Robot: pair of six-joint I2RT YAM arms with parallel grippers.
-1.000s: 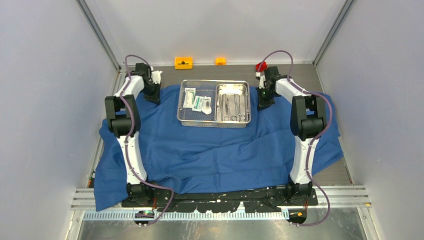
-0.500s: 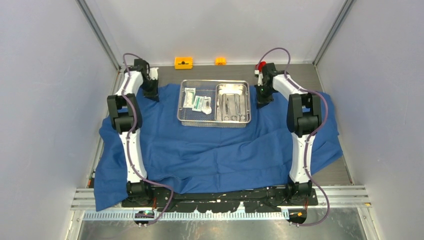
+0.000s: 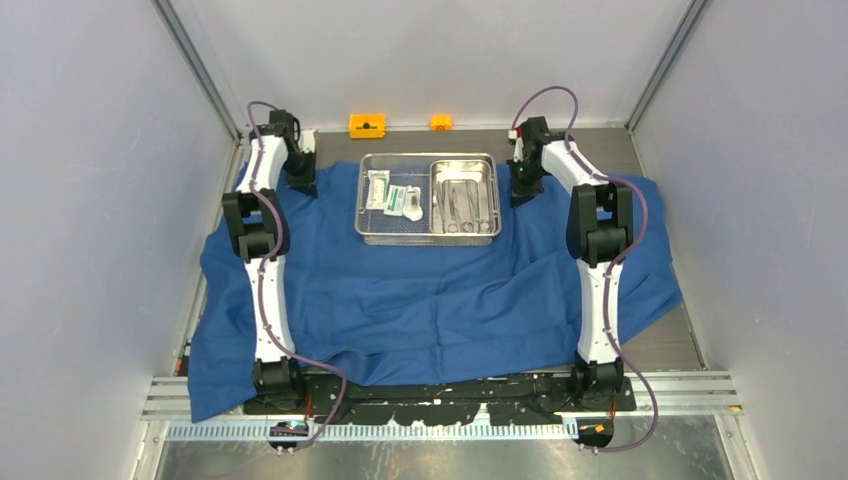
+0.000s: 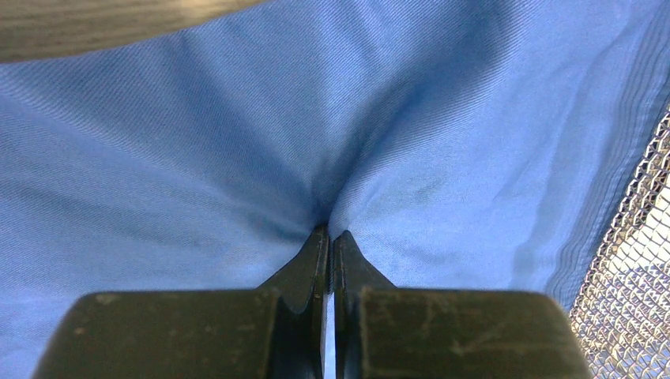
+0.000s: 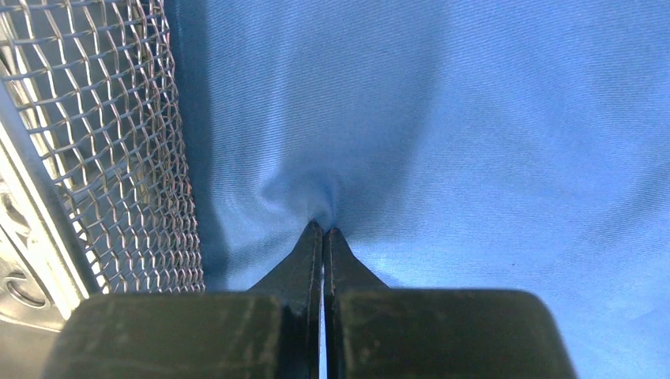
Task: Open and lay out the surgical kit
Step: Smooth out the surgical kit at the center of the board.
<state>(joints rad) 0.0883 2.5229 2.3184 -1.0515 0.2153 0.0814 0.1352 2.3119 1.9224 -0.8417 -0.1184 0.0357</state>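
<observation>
Both arms have pulled the blue cloth (image 3: 420, 300) rearward, and the mesh basket (image 3: 357, 200) rode along to the back of the bench (image 3: 600, 145). Left fingers (image 4: 312, 268) and right fingers (image 5: 312, 257) are fully closed, each pinching cloth just beside the basket. Wrap looks spread; contents not yet laid out.

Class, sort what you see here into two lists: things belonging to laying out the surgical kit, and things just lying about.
Belongs: blue cloth wrap, wire-mesh basket, steel tray, metal instruments, white packets, left pincer and right pincer (both shut on the wrap).
Lying about: larger orange block, smaller orange block.
</observation>
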